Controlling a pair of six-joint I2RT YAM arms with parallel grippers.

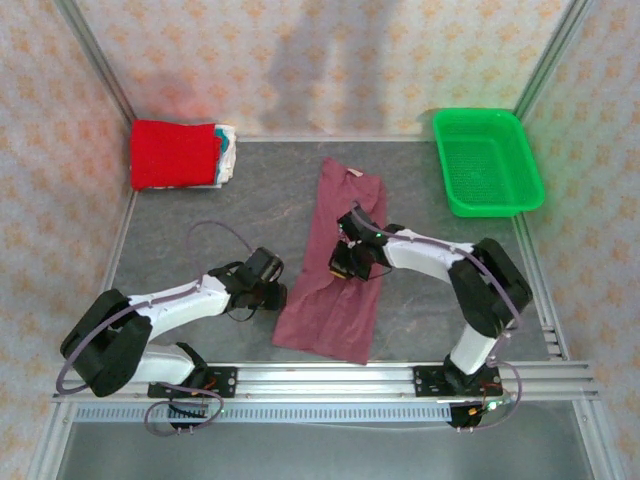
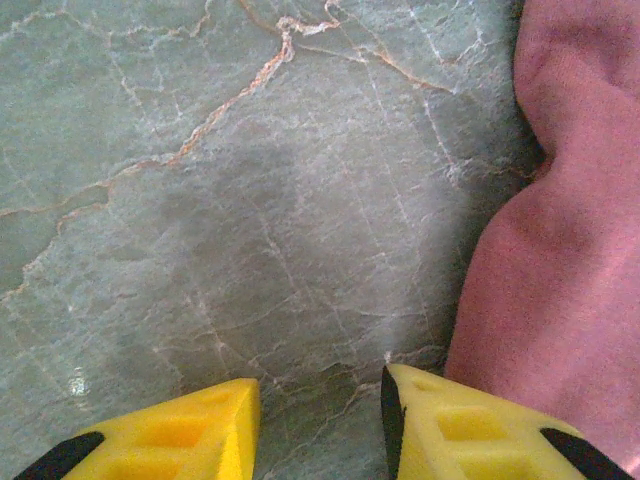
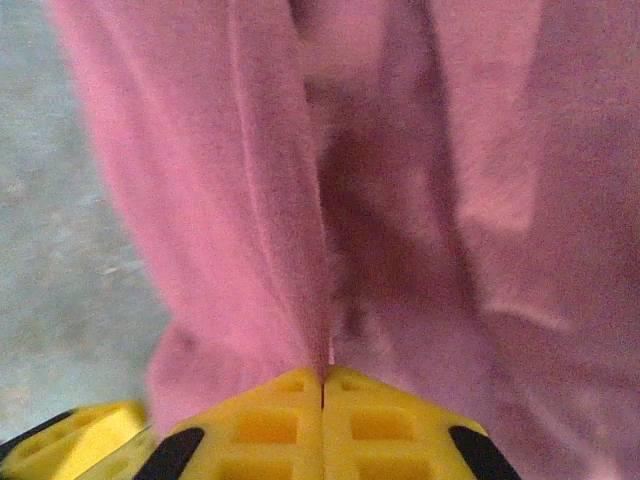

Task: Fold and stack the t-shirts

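Note:
The maroon t-shirt lies as a long narrow strip down the middle of the table, print hidden. My right gripper sits on its middle. In the right wrist view the gripper is shut, with a raised ridge of the maroon cloth pinched at its tips. My left gripper is low at the shirt's left edge. It stands open over bare table, and the shirt's edge lies just right of its right finger. A bright red folded shirt tops whitish folded ones at the back left corner.
A green plastic basket stands at the back right. The dark marbled table is bounded by metal frame posts and patterned walls. A metal rail runs along the near edge by the arm bases.

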